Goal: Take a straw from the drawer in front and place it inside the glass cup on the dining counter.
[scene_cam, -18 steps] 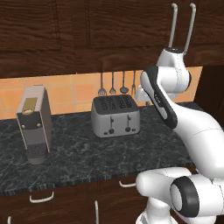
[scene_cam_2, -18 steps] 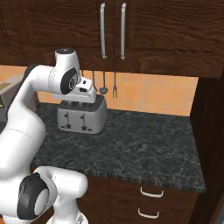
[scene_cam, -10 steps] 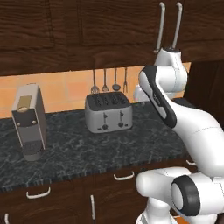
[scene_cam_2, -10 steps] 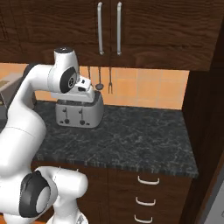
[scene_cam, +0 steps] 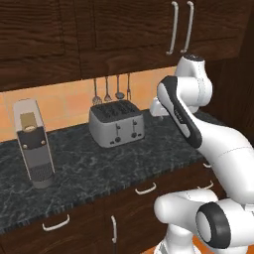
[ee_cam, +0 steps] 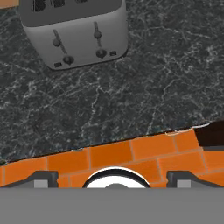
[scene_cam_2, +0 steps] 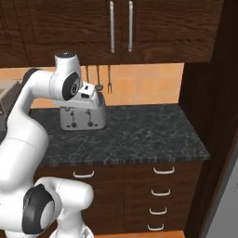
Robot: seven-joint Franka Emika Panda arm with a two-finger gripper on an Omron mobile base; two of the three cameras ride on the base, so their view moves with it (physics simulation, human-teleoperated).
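A white robot arm reaches over a black speckled desk point(scene_cam: 99, 168) in a dark wooden kitchen. Its pincer point(ee_cam: 113, 177) hangs empty above the desk's front edge, its 2 fingertips point(ee_cam: 43, 178) spread wide apart. A silver 4-slot toaster point(scene_cam: 117, 123) stands near the orange tiled wall, with a grey coffee machine point(scene_cam: 34, 144) well apart to its left. Closed drawers point(scene_cam_2: 158, 190) with curved white handles sit below the desk.

Kitchen, toaster point(scene_cam: 117, 122), granite counter point(scene_cam_2: 139, 135), wooden cupboards point(scene_cam: 124, 30)
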